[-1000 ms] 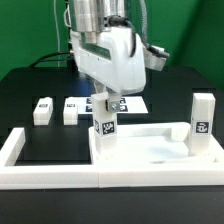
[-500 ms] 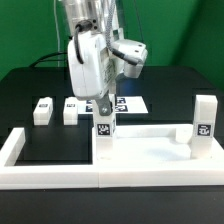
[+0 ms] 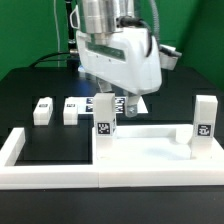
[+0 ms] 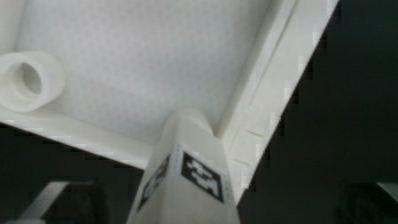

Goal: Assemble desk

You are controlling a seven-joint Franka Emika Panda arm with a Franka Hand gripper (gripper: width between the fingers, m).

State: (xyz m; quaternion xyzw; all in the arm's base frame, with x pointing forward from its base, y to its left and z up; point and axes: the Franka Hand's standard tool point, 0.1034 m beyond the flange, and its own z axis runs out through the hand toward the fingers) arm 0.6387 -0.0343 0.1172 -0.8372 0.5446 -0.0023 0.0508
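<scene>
The desk tabletop (image 3: pixel 150 148) is a white tray lying inside the front fence. One tagged leg (image 3: pixel 104 126) stands upright at its corner on the exterior view's left, and a second leg (image 3: pixel 203 118) stands at the corner on the right. My gripper (image 3: pixel 115 107) hangs just above the first leg, its jaws spread. In the wrist view that leg (image 4: pixel 189 178) rises between my dark fingers without clear contact, over the tabletop (image 4: pixel 143 90), which has a round socket (image 4: pixel 25 80). Two loose legs (image 3: pixel 42 110) (image 3: pixel 70 110) lie on the black table.
Long low white bars (image 3: pixel 50 176) fence the front and the exterior view's left of the workspace. The marker board (image 3: pixel 138 103) lies flat behind the gripper. A green wall stands at the back.
The hand turned about its vertical axis half a second ago and has turned back, and has moved slightly sideways, its jaws now wider open. The standing legs and tabletop have shifted slightly.
</scene>
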